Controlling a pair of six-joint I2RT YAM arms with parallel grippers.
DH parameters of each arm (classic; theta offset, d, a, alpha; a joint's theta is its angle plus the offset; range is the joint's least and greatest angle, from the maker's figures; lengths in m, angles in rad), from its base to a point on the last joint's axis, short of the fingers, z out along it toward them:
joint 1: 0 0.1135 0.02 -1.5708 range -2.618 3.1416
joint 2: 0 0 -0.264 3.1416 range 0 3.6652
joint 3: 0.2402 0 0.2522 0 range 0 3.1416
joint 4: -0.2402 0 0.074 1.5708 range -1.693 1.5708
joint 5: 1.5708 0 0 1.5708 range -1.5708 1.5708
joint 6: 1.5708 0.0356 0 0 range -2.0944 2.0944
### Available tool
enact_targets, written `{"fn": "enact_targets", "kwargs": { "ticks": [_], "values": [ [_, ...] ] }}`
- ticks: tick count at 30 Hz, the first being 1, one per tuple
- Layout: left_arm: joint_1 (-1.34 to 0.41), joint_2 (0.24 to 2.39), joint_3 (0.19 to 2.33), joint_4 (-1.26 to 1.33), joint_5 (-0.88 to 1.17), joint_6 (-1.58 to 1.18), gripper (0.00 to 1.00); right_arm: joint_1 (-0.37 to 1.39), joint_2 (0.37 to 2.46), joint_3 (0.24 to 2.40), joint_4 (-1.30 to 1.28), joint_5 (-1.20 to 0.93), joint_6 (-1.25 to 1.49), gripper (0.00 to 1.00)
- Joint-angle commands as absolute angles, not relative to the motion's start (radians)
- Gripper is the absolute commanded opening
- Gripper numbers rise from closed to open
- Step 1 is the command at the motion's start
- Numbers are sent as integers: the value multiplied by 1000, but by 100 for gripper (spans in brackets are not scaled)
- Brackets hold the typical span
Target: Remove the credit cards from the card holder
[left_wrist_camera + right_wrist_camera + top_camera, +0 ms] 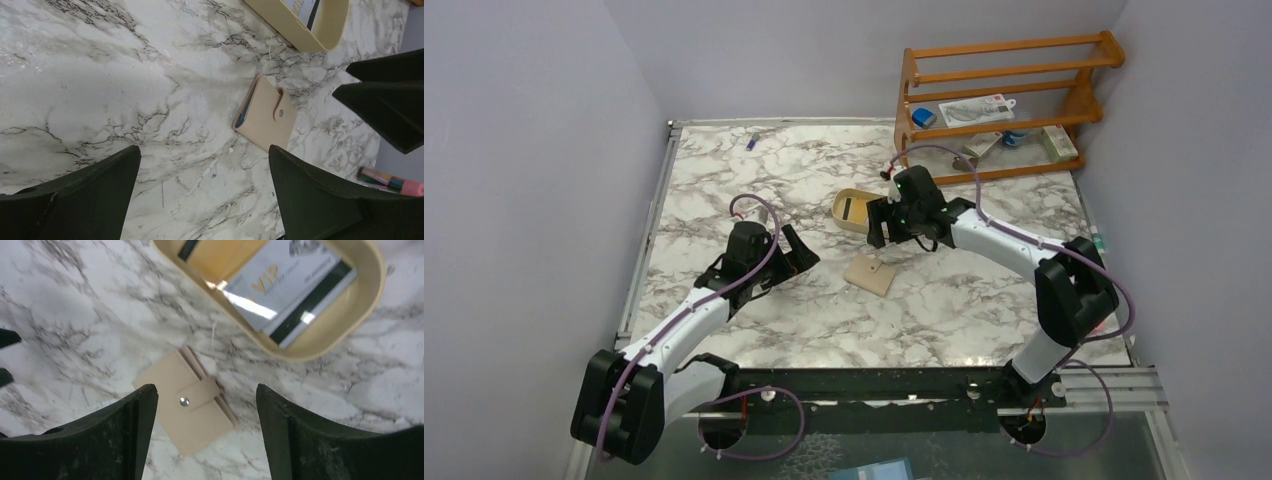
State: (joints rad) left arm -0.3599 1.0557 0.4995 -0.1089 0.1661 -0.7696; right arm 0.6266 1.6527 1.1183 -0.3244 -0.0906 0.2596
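Wallet (185, 407), lower centre: probably light and soft, snapped shut; grip the open edge. Left fingers (75, 200) and right fingers (100, 440) spread, empty.

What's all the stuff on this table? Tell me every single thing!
card holder: one, beige, snapped shut, flat on the table between the two grippers
tray: one, tan, oval, just behind the card holder
credit cards: two seen, one silvery-white, one yellow-orange, lying in the tray
rack: one, orange-brown wood, back right corner, holding small items
small purple thing: one, far edge of the table, too small to name
bottle: one, pink and mixed colours, at the table's edge
table: one, white and grey marble
left gripper: black, open, left of the card holder
right gripper: black, open, above the card holder
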Motion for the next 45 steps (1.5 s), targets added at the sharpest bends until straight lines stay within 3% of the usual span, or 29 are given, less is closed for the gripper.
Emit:
{"fn": "enact_targets", "kwargs": {
  "ticks": [1,11,20,27,40,45],
  "values": [
    [-357,1034,491,-95,168,-766,99,628,1715,1212,-271,-111,212,73],
    [-357,1039,487,-128,129,-750,99,688,1809,1344,-539,94,322,54],
    [-357,1056,469,-97,145,-759,99,693,1805,1439,-754,155,833,64],
    [-357,1017,446,-113,141,-759,99,706,2044,1741,-1101,205,1022,63],
    [-357,999,450,-154,115,-710,99,737,1985,1524,-988,105,1124,49],
    [-357,996,440,-150,127,-704,99,744,2006,1529,-949,108,1117,49]
  ]
}}
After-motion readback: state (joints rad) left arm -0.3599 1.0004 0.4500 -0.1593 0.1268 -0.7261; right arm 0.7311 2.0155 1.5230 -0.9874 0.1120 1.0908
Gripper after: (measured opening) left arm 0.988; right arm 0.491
